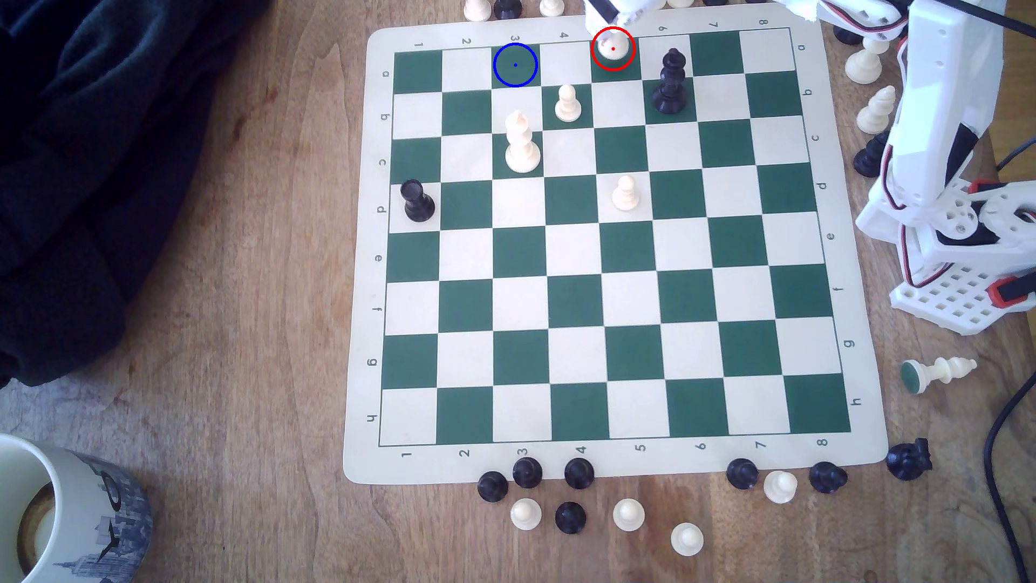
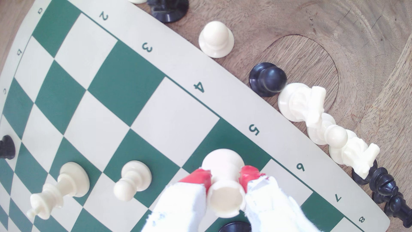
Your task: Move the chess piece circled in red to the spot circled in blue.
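Note:
The chess piece [image 1: 612,46], a short cream one with a notched flat top, stands on the red-ringed green square in the board's far row. The wrist view shows its hollow top [image 2: 225,197] between my two red-tipped fingers [image 2: 199,177], which press on its narrow waist from both sides. My gripper [image 2: 225,178] is shut on it, and its base still looks set on the square. In the exterior view the gripper [image 1: 608,17] comes down from the top edge. The spot [image 1: 515,65], a blue-ringed green square [image 2: 124,82], lies bare two squares toward the exterior view's left.
A cream pawn [image 1: 568,103], the tall cream cross-topped piece [image 1: 522,143] and a tall black piece [image 1: 671,81] stand close by. Spare pieces [image 2: 301,102] line the far board edge. The arm's base [image 1: 953,224] is at the exterior view's right, and a mug [image 1: 56,504] at the near left.

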Robot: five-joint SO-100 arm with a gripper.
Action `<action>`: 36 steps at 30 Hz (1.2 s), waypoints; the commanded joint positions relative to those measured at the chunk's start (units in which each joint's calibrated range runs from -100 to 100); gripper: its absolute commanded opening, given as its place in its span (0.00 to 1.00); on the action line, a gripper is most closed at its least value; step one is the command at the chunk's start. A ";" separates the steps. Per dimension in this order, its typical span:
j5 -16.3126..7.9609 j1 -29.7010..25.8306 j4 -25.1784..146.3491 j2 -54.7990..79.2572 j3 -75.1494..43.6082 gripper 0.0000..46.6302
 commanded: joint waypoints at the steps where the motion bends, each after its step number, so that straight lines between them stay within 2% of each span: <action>1: 0.29 -1.15 4.28 -5.91 -12.11 0.06; 9: 0.83 -4.83 5.42 1.39 -25.52 0.04; 36: 0.63 -7.33 -3.18 16.25 -31.42 0.05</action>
